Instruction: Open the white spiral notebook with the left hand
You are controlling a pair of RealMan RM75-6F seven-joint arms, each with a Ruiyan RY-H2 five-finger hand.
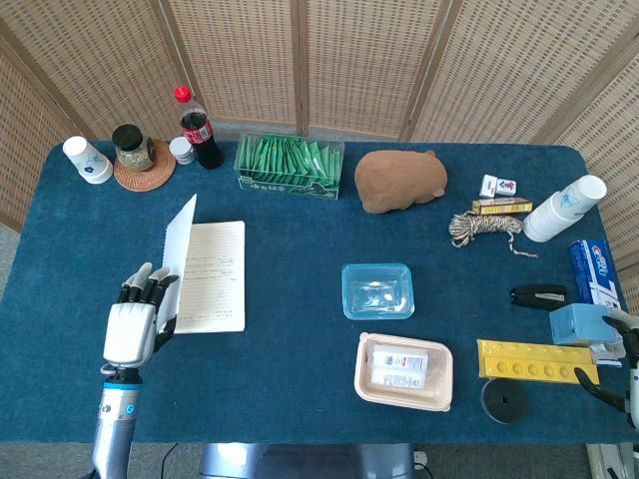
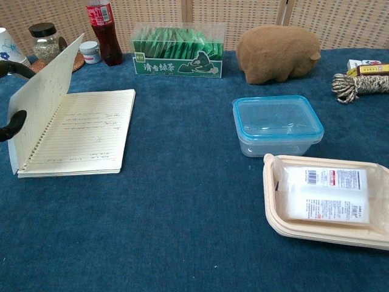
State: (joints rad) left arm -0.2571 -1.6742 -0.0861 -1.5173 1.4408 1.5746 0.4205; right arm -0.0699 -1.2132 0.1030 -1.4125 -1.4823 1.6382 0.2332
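Note:
The white spiral notebook (image 1: 212, 276) (image 2: 85, 131) lies open at the left of the blue table, lined pages showing. Its white cover (image 1: 181, 254) (image 2: 45, 91) stands nearly upright along the spiral edge. My left hand (image 1: 132, 324) is just left of the cover and holds it. In the chest view only its dark fingertips (image 2: 13, 125) show at the frame's left edge, on the cover's edge. My right hand (image 1: 611, 371) sits at the table's far right edge, mostly cut off, fingers apart with nothing in them.
A blue-lidded plastic box (image 1: 377, 290) and a beige food tray (image 1: 403, 371) sit mid-table. At the back stand a green tea box (image 1: 290, 165), a brown plush (image 1: 399, 181), a cola bottle (image 1: 197, 128), a jar (image 1: 133, 150) and paper cups (image 1: 88, 160). Rope (image 1: 484, 230) and small items crowd the right.

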